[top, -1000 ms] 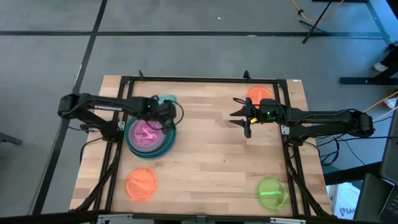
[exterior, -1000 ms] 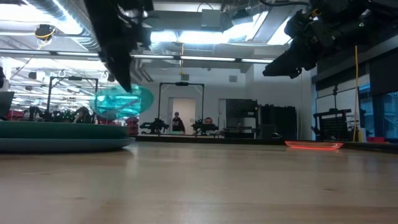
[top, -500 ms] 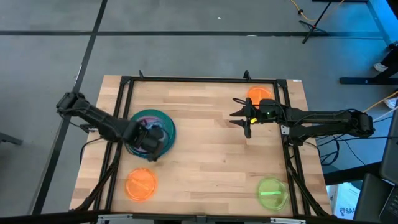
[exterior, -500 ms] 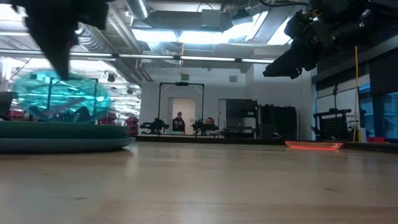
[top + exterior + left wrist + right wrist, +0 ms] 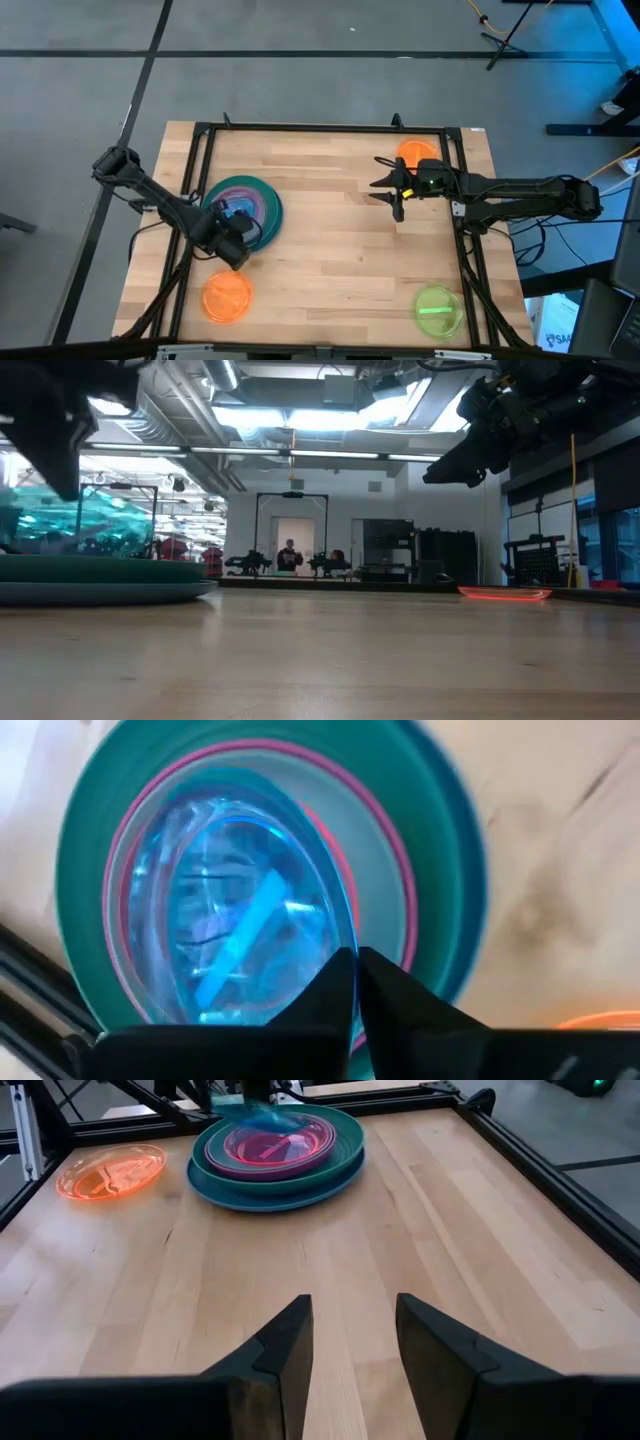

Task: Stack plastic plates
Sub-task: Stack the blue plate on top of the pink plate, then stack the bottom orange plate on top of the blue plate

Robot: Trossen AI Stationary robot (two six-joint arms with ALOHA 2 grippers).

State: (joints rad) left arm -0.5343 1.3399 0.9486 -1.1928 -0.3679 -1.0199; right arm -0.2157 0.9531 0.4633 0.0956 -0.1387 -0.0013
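Observation:
A stack of plates (image 5: 262, 203) sits on the table's left half: a large teal plate at the bottom, pink-rimmed ones (image 5: 392, 870) inside it. My left gripper (image 5: 357, 960) is at the stack's near-left edge, shut on a small clear teal plate (image 5: 230, 920) that is tilted over the stack (image 5: 100, 575). My right gripper (image 5: 395, 190) hovers open over the far right of the table, beside an orange plate (image 5: 417, 152). A second orange plate (image 5: 227, 297) and a lime green plate (image 5: 438, 310) lie flat near the near edge. My left gripper pinches the small teal plate by its rim (image 5: 335, 935) between the two fingers. The fingers slant down from the stack's near-left side. The plate (image 5: 70, 525) is tilted just over the stack; whether its low edge touches the plates below, I cannot tell.
A black metal frame (image 5: 320, 128) runs around the wooden tabletop. The middle of the table (image 5: 330, 250) is bare wood. Beyond the far edge, in the low view, stand racks, lamps and two people (image 5: 310, 555) far off.
My left gripper has carried the small teal plate from beyond the stack's far edge across the stack toward the table's near edge, turning as it went. The plate now hangs lower, tilted over the stack. My right gripper has kept still.

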